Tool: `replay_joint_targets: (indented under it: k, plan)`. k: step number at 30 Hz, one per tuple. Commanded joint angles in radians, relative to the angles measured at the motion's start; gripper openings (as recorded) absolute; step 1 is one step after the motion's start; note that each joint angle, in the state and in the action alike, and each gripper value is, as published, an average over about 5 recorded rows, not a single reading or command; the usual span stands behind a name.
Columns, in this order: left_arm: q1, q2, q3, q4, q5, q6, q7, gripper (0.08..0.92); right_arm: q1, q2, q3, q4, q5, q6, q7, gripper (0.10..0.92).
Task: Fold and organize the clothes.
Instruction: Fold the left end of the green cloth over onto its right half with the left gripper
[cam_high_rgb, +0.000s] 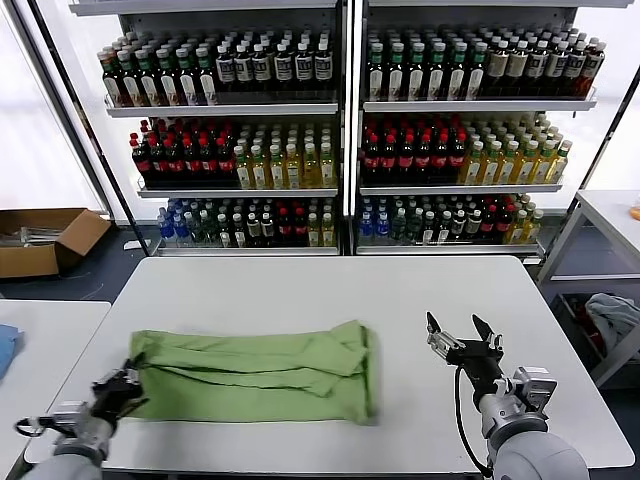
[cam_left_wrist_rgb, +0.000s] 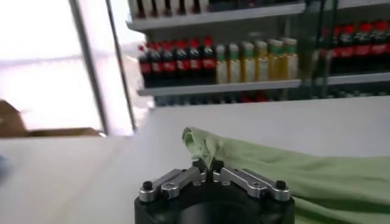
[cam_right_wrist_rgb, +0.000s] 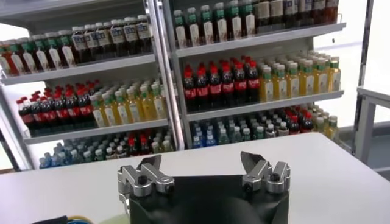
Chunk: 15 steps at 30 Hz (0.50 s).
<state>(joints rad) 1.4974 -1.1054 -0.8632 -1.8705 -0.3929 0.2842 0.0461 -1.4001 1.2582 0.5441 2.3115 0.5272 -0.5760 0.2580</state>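
- Two grippers showed above the white table (cam_high_rgb: 300, 290).
- The left gripper (cam_high_rgb: 128, 383) was moving fast at the left side of the green shirt (cam_high_rgb: 260, 365), fingers pinched together on the fabric's edge.
- The shirt lay folded into a long band across the table's middle.
- The right gripper (cam_high_rgb: 460, 335) hovered beside the shirt, well apart, jaws spread wide, holding nothing.
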Motion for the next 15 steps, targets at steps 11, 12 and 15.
replay_joint_targets:
  k: [11, 12, 15]
  plan:
    - [0.042, 0.231, -0.165, 0.012, 0.027, 0.005, 0.063, 0.105, -0.019, 0.007, 0.0, 0.016, 0.004, 0.0, 0.005, 0.823]
    - [0.037, 0.209, -0.13, 0.001, 0.034, 0.013, 0.064, 0.105, -0.026, 0.007, 0.002, 0.019, 0.003, 0.001, 0.006, 0.823]
    - [0.016, 0.152, -0.032, -0.015, 0.053, 0.032, 0.064, 0.105, -0.044, 0.008, 0.01, 0.025, 0.0, 0.003, 0.006, 0.823]
